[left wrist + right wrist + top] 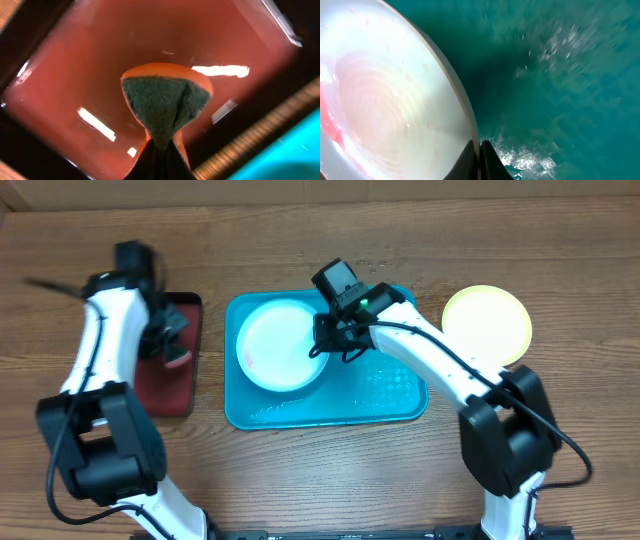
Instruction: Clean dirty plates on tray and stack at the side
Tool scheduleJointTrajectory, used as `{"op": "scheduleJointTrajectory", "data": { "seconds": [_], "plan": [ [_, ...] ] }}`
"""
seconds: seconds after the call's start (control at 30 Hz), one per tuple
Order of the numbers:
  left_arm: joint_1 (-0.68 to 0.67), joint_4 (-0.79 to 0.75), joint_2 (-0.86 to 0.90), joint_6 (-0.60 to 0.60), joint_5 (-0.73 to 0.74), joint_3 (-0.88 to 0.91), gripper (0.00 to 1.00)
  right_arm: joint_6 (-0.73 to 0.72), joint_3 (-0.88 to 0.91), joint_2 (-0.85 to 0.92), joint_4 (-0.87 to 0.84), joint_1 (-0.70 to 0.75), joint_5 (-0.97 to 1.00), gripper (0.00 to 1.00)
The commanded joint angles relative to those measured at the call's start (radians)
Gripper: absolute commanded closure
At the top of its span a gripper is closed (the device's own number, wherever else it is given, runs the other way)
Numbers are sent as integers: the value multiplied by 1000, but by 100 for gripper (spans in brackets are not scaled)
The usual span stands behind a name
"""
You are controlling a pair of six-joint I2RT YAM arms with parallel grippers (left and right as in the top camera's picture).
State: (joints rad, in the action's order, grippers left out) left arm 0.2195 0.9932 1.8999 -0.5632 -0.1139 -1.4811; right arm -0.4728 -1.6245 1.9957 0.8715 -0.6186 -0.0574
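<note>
Pinching white plate [278, 345] rim on tray [390, 398]: right claw [478, 146]; left claw [161, 150] pinches one sponge [165, 102]; one yellow plate [487, 326] aside.

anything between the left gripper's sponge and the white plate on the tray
Nothing visible. Just the red tray's edge, table and the teal tray's rim lie between the sponge and the white plate; the right gripper pinches its far edge.
</note>
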Motion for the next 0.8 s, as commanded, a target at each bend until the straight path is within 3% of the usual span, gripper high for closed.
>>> {"op": "scheduleJointTrajectory", "data": {
  "seconds": [0.0, 0.2, 0.37, 0.4, 0.5, 0.67, 0.73, 0.77],
  "plan": [
    [54, -52, -23, 58, 136, 74, 96, 11, -39, -71, 26, -19, 151, 96],
    [124, -169, -23, 72, 182, 155, 92, 82, -42, -74, 122, -70, 315, 96],
    [135, -186, -23, 73, 159, 157, 82, 85, -68, -74, 194, -121, 495, 96],
    [135, -187, -23, 73, 150, 157, 76, 85, -74, -74, 206, -130, 530, 96],
    [135, -186, -23, 69, 140, 156, 26, 89, -100, -74, 251, -166, 654, 96],
    [135, -185, -23, 48, 158, 156, 11, 89, -146, -74, 325, -237, 845, 96],
    [135, -187, -23, 27, 182, 156, 0, 89, -156, -74, 350, -268, 965, 96],
    [135, -187, -23, 24, 193, 156, 0, 90, -157, -74, 361, -284, 1040, 96]
  ]
}}
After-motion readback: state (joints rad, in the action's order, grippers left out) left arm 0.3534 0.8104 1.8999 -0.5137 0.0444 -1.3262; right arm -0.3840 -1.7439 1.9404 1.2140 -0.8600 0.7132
